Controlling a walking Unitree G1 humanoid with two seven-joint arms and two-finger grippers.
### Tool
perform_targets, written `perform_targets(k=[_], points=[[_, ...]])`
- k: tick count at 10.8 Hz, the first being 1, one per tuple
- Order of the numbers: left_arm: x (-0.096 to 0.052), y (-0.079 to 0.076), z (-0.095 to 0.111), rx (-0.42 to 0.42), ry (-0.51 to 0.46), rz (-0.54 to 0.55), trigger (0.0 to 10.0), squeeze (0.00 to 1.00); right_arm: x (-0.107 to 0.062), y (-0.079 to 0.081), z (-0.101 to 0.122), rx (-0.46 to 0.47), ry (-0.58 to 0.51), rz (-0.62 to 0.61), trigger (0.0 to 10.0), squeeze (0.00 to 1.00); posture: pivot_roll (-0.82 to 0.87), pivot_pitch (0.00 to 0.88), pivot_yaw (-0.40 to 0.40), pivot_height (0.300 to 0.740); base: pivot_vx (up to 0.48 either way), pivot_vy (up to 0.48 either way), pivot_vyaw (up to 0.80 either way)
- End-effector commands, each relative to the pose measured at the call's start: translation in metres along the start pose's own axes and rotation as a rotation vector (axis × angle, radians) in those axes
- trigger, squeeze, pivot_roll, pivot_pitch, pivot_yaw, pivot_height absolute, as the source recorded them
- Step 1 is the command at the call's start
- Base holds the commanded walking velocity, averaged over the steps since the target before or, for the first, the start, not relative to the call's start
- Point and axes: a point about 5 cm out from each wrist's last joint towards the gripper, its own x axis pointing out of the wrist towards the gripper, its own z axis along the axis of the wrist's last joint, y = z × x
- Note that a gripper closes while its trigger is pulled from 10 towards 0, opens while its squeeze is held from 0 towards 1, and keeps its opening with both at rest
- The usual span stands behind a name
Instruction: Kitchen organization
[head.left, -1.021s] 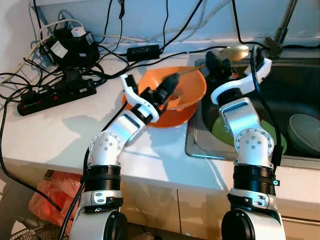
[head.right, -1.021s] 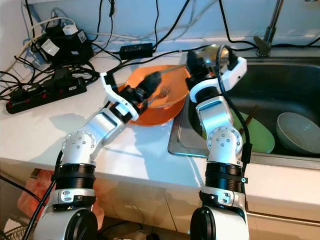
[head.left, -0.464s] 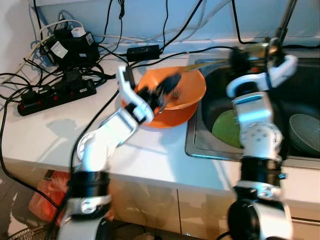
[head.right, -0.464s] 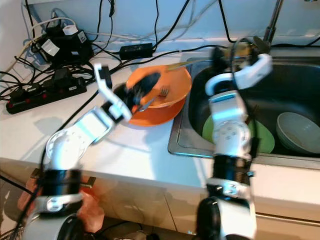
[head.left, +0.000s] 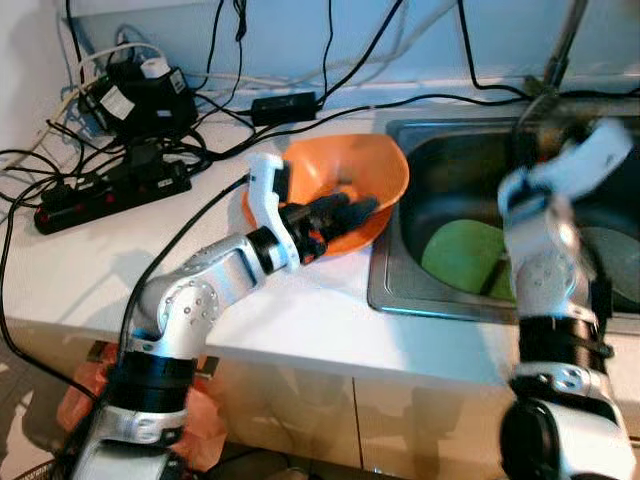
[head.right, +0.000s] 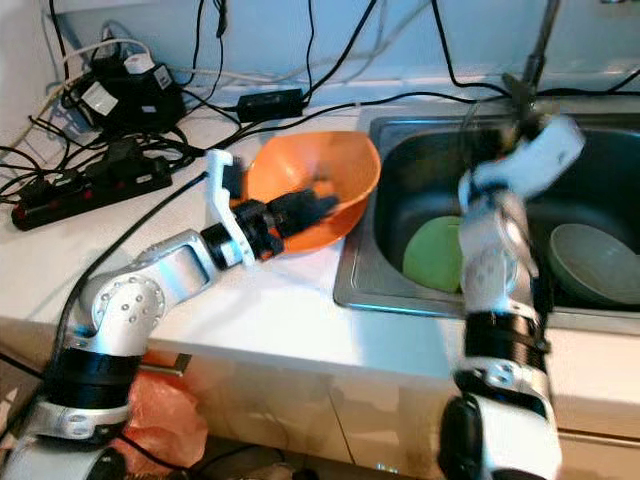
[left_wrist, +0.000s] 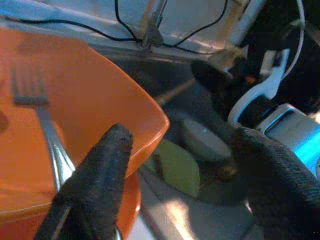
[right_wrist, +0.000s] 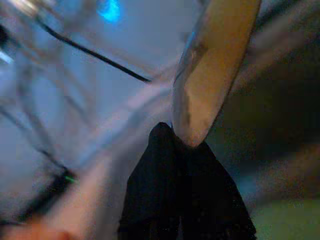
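Observation:
An orange bowl (head.left: 345, 178) stands tilted at the counter's edge beside the sink (head.left: 400, 300), with a fork (left_wrist: 47, 125) lying inside it. My left gripper (left_wrist: 182, 135) is open at the bowl's sink-side rim, one finger (left_wrist: 95, 180) against the orange wall and the other out over the sink. My right gripper (right_wrist: 182, 137) is shut on a wooden spoon (right_wrist: 215, 65). The right arm (head.right: 520, 170), blurred by motion, is raised above the sink close to the tap (head.left: 560, 50).
A green plate (head.left: 460, 250) and a grey bowl (head.right: 590, 260) lie in the sink. Power strips (head.left: 110, 180), a black adapter (head.left: 285, 103) and tangled cables crowd the counter's back left. White counter (head.left: 90, 270) lies in front of the bowl.
My right arm swung to the right above the sink, taking the spoon along. The left gripper shifted to the bowl's sink-side rim, and the bowl still tilts.

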Motion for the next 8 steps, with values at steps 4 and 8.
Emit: perform_targets(k=[4, 8], points=[[-0.007, -0.002, 0.001, 0.128, 0.040, -0.004, 10.0, 1.00, -0.001, -0.012, -0.030, -0.218, 0.139, -0.022, 0.0, 0.00, 0.10, 0.030, 0.164, 0.740, 0.000, 0.000, 0.00], [-0.011, -0.003, 0.008, 0.248, 0.080, -0.008, 10.0, 1.00, -0.007, -0.022, -0.064, -0.427, 0.323, 0.003, 10.0, 0.00, 0.11, 0.033, 0.166, 0.740, 0.000, 0.000, 0.00]])
